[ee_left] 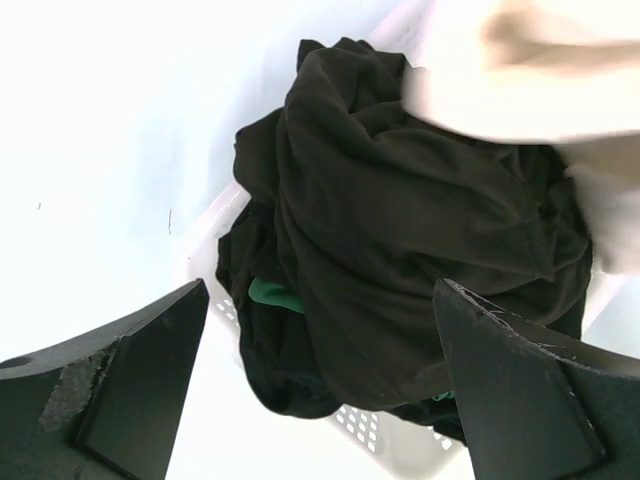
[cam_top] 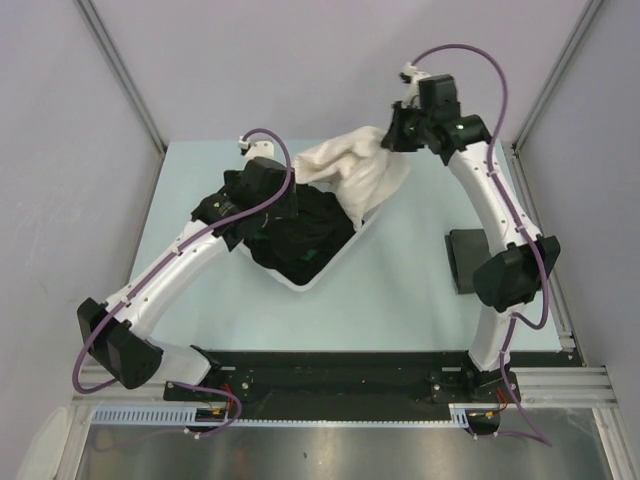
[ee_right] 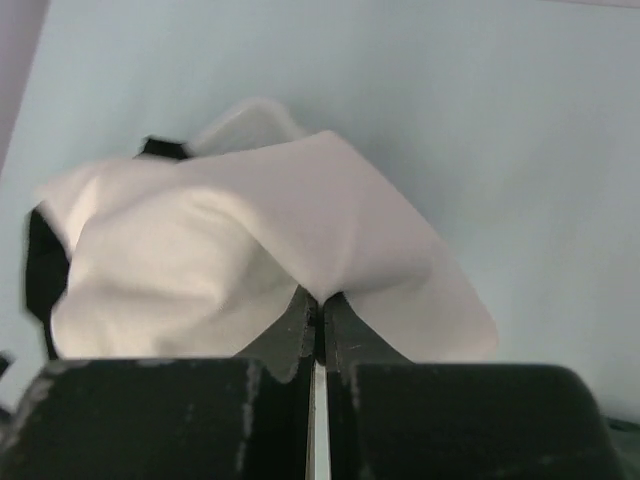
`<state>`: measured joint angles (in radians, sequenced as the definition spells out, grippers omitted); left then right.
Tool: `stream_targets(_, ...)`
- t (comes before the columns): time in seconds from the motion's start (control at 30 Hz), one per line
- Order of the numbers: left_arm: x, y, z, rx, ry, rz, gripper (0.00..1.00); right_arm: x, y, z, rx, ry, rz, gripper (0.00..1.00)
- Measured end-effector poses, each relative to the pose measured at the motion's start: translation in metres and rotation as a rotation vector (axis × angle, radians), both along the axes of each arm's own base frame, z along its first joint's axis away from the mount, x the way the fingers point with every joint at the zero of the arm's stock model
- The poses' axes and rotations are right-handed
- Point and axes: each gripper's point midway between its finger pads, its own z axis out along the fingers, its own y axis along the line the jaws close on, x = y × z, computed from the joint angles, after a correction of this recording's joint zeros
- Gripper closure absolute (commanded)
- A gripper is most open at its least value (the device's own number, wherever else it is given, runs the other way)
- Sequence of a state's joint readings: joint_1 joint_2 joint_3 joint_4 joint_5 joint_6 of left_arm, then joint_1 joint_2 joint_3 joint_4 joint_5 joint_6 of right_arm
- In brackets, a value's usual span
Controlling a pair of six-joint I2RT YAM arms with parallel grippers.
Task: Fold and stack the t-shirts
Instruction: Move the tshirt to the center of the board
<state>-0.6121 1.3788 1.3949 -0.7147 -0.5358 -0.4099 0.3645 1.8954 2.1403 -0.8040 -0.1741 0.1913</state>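
Note:
A cream-white t-shirt (cam_top: 355, 165) hangs from my right gripper (cam_top: 392, 128), which is shut on a pinch of its cloth (ee_right: 250, 240) and holds it above the far rim of the tub; its print is hidden. Several black t-shirts (cam_top: 300, 235) lie heaped in the white plastic tub (cam_top: 330, 268). My left gripper (cam_top: 262, 222) hovers open above this black heap (ee_left: 400, 220), its fingers (ee_left: 140, 380) spread wide and holding nothing. A bit of green cloth (ee_left: 275, 295) shows among the black ones.
A dark folded cloth (cam_top: 465, 260) lies flat on the table at the right, partly under my right arm. Pale blue table surface (cam_top: 390, 300) surrounds the tub. Grey walls enclose the table on three sides.

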Motion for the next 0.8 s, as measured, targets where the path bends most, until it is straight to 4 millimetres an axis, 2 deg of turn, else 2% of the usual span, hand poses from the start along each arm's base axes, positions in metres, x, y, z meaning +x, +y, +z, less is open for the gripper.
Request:
stream_targets(0.17, -0.004, 0.002, -0.001, -0.003, 0.003, -0.002, 0.01, 0.033, -0.109, -0.028, -0.068, 0.016, -0.253, 1.00)
stream_targets(0.23, -0.005, 0.001, -0.003, -0.008, 0.009, -0.007, 0.00, 0.039, -0.131, -0.037, -0.108, 0.014, -0.304, 1.00)
stream_targets(0.3, -0.005, -0.001, -0.004, -0.014, 0.013, -0.010, 0.00, 0.041, -0.134, -0.043, -0.129, 0.018, -0.307, 0.99)
stream_targets(0.4, -0.005, -0.002, -0.004, -0.018, 0.015, -0.015, 0.00, 0.050, -0.126, -0.053, -0.138, 0.017, -0.287, 0.64)
stream_targets(0.53, -0.006, -0.003, -0.004, -0.022, 0.018, -0.022, 0.00, 0.065, -0.119, -0.084, -0.168, 0.052, -0.273, 0.52)
stream_targets(0.6, -0.006, -0.004, -0.005, -0.025, 0.021, -0.026, 0.01, 0.067, -0.118, -0.098, -0.182, 0.079, -0.268, 0.43)
stream_targets(0.67, -0.006, -0.004, -0.005, -0.026, 0.022, -0.027, 0.00, 0.066, -0.117, -0.100, -0.185, 0.083, -0.267, 0.41)
stream_targets(0.8, -0.009, -0.007, -0.011, -0.030, 0.040, -0.042, 0.01, 0.064, -0.119, -0.088, -0.178, 0.052, -0.271, 0.41)
